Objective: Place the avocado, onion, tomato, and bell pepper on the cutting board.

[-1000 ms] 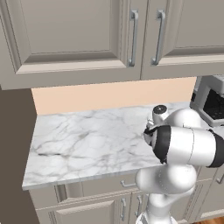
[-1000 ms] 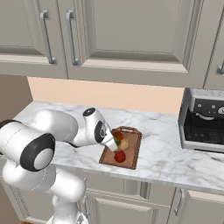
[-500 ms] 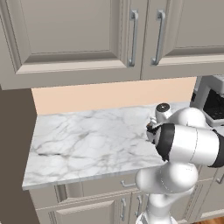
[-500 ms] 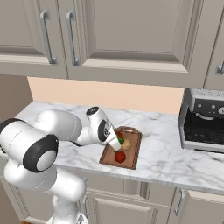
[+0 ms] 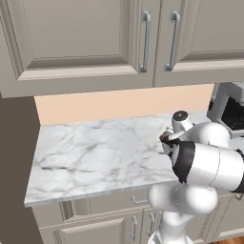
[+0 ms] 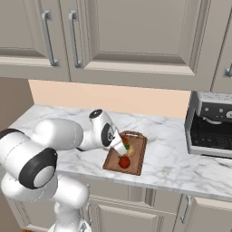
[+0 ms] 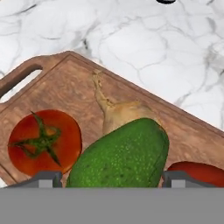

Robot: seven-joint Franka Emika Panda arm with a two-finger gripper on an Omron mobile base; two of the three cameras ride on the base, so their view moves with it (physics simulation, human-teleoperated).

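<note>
The reddish-brown cutting board [image 7: 65,83] lies on the marble counter, also seen in the right base view as the cutting board [image 6: 137,156]. On it rest the tomato [image 7: 43,140], the tan onion [image 7: 122,111] with its stem pointing away, and a red rounded piece [image 7: 197,171] at the lower right, probably the bell pepper. My gripper [image 7: 111,177] is shut on the dark-green avocado [image 7: 122,157], just above the board in front of the onion. From the right base, the gripper [image 6: 123,148] hangs over the board's middle, beside the tomato [image 6: 124,161] and the onion [image 6: 132,152].
A coffee machine [image 6: 210,124] stands on the counter to the right of the board. Wall cabinets [image 6: 127,31] hang above. The marble counter [image 5: 95,152] stretches bare to the left, with its front edge close to the board.
The hand has swung a little further over the cutting board, carrying the avocado. The tomato and onion have stayed in place.
</note>
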